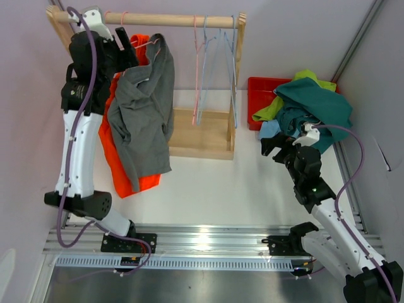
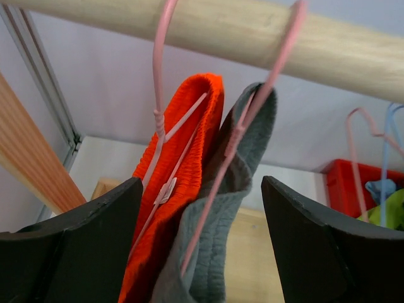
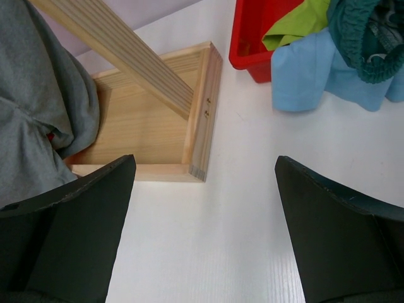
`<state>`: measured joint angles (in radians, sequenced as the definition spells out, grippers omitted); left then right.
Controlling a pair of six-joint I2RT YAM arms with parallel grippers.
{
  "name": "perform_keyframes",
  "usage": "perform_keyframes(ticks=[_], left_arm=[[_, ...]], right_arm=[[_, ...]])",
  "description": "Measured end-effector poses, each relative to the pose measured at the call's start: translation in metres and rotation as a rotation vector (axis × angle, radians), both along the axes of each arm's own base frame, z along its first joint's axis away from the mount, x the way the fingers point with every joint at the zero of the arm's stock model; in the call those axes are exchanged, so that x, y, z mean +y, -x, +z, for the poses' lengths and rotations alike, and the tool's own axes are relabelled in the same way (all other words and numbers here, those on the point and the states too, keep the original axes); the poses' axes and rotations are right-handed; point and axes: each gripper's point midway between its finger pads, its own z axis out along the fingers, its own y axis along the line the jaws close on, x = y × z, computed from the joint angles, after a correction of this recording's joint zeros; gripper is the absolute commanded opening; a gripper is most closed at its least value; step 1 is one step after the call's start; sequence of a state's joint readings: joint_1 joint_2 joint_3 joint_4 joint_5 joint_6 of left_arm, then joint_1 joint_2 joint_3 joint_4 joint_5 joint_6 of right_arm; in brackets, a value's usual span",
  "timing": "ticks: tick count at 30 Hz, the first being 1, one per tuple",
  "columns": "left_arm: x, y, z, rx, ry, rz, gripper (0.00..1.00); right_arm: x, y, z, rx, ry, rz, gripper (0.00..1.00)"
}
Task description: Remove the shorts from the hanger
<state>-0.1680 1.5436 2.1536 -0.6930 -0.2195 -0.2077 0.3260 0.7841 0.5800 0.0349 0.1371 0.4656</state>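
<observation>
- You have a wooden rod [image 1: 164, 20] running across the far side, carried on slanted wooden uprights [image 1: 240, 44].
- Below it, the wooden base [image 1: 214, 142] sits flat on your white table [image 1: 214, 189].
- A red tray [image 1: 260, 88] stands just right of that base.

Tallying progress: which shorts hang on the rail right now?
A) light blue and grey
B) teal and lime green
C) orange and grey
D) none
C: the orange shorts and grey shorts hang from the wooden rail; the teal shorts, lime green shorts and light blue shorts lie heaped at the red tray.
</observation>
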Motion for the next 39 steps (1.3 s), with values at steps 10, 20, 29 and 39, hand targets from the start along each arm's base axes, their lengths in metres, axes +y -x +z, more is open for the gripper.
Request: perform_keyframes(ticks=[10,20,29,39], left_arm=[[0.010,-0.058,-0.055,0.133,0.045,-0.027,0.62],[0.002,-0.058,-0.055,0.136,0.064,-0.072,0.64],[0.004,-0.044,-0.035,0.093,0.067,-0.065,0.88],[0.009,0.001,0.017,-0.029,0.080,-0.057,0.80]], right_arm=[[-0.007,0.009,-0.017,0.029,0.030,-0.017,1.00],[-0.008,0.010,-0.036,0.071,0.043,-0.017,0.99],[-0.008,0.010,-0.038,0.076,0.045,-0.016,0.99],[-0.007,0.011,-0.041,0.082,0.045,-0.009,0.99]])
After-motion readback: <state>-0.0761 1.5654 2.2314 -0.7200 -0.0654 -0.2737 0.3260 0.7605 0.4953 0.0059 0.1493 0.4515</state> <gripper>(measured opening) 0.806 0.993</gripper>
